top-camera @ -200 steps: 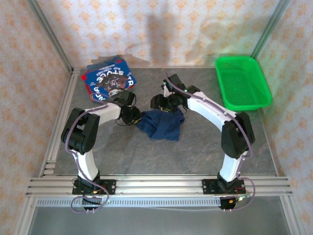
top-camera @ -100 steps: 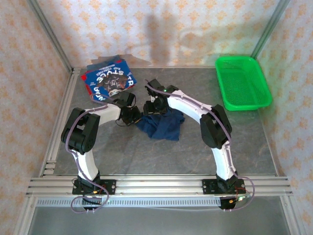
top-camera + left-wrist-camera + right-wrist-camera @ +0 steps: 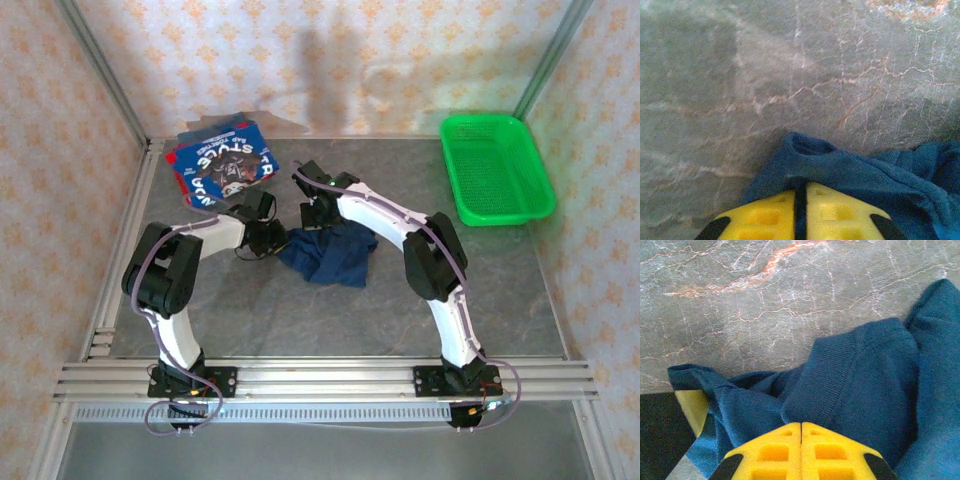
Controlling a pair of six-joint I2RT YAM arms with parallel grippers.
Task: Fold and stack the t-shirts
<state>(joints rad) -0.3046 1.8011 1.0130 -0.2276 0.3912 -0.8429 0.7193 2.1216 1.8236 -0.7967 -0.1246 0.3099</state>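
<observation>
A robot test cell in a lab: aluminium rails (image 3: pixel 320 378) frame a stone-look table (image 3: pixel 300 320) enclosed by wallpapered panels (image 3: pixel 400 60)

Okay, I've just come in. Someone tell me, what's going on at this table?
Two robot arms are working on a crumpled dark navy t-shirt in the middle of the grey table. The left fingers are closed on its left edge, and the right fingers are closed on nothing above the shirt, near a ribbed band at its far side. The shirt lies bunched, not yet folded. A folded stack of printed t-shirts sits at the far left corner, and a green mesh basket at the far right.
</observation>
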